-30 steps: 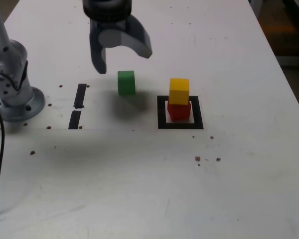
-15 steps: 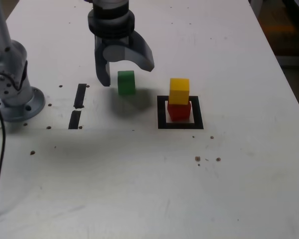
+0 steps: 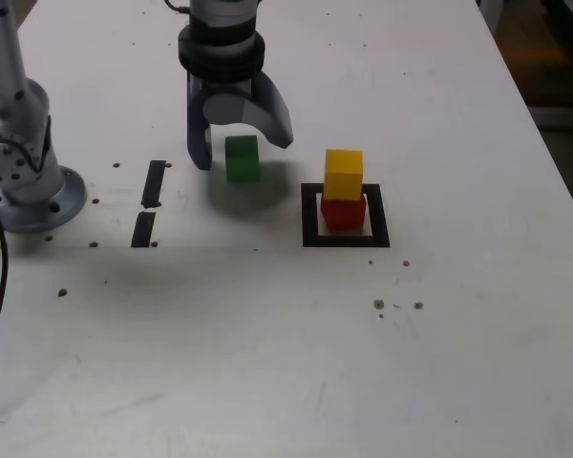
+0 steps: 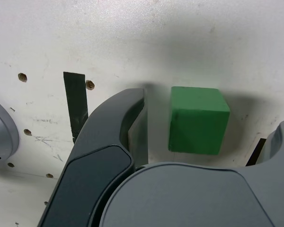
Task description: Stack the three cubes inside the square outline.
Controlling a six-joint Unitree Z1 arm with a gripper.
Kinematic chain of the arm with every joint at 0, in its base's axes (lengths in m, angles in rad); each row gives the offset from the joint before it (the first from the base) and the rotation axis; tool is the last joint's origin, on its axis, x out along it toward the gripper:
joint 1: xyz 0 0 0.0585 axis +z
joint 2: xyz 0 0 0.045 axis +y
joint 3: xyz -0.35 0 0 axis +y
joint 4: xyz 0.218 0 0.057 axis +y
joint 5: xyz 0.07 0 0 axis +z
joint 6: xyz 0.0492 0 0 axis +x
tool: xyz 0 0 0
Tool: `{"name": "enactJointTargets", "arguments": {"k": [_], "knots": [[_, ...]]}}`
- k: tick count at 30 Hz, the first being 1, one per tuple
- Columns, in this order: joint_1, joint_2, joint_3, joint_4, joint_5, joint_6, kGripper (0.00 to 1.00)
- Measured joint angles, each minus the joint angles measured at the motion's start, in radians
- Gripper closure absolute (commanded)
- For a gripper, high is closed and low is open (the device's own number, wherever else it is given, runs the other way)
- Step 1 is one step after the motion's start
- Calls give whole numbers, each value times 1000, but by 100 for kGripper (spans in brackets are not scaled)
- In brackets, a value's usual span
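Exterior view: gripper (image 3: 239, 143) lowered since a second ago, jaws spread astride green cube (image 3: 242, 158), ungrasped; grasp seems imminent.

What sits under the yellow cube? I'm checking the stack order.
The red cube lies directly under the yellow cube, inside the square outline. The red cube's top face is covered.

Your exterior view is evenly lit and bright, the white table (image 3: 439, 114) near washed out at the far side. Soft, diffuse shadows fall toward you beneath the gripper (image 3: 239, 143) and beside the green cube (image 3: 242, 158); overhead light, no hard glare. Focus is fair, slightly grainy. Your wrist view is dimmer, with the gripper body close up and soft.
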Motion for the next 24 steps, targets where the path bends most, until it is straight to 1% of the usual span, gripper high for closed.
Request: {"name": "enactJointTargets", "arguments": {"k": [8,14,19,24], "knots": [[9,20,1,-12,2,6,11],[17,47,-8,-14,-4,21,15],[29,59,-12,-14,-8,34,24],[33,61,-13,-14,-13,38,40]]}}
